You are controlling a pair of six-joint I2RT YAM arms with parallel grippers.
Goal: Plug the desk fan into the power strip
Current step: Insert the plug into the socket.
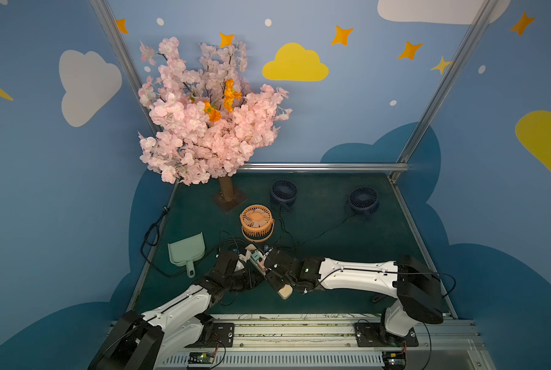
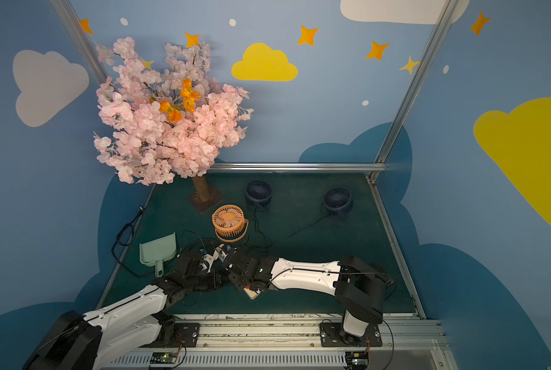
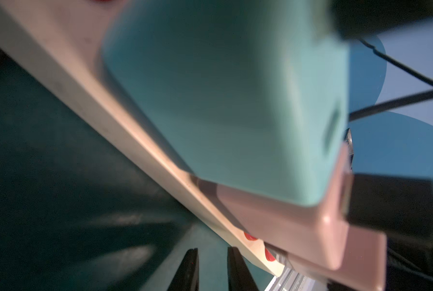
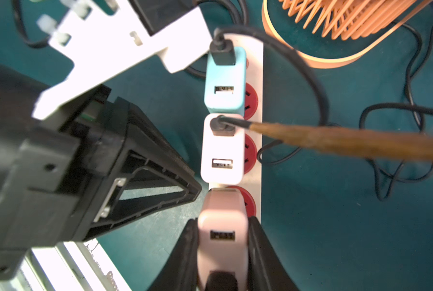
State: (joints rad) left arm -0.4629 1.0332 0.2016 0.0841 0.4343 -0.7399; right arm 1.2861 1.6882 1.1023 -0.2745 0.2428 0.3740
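Note:
The cream power strip lies on the green mat between my two grippers, its near end showing past the right arm. A teal adapter, a white adapter and a pink adapter sit in a row on its red sockets. My right gripper is shut on the pink adapter, a black plug in the adapter's near end. My left gripper rests beside the strip, fingers slightly apart over bare mat. The orange desk fan stands just behind the strip.
Two navy fans stand at the back, black cords trailing forward across the mat. A mint dustpan lies left of the left gripper. A pink blossom tree rises at the back left. A blurred brown rod crosses the right wrist view.

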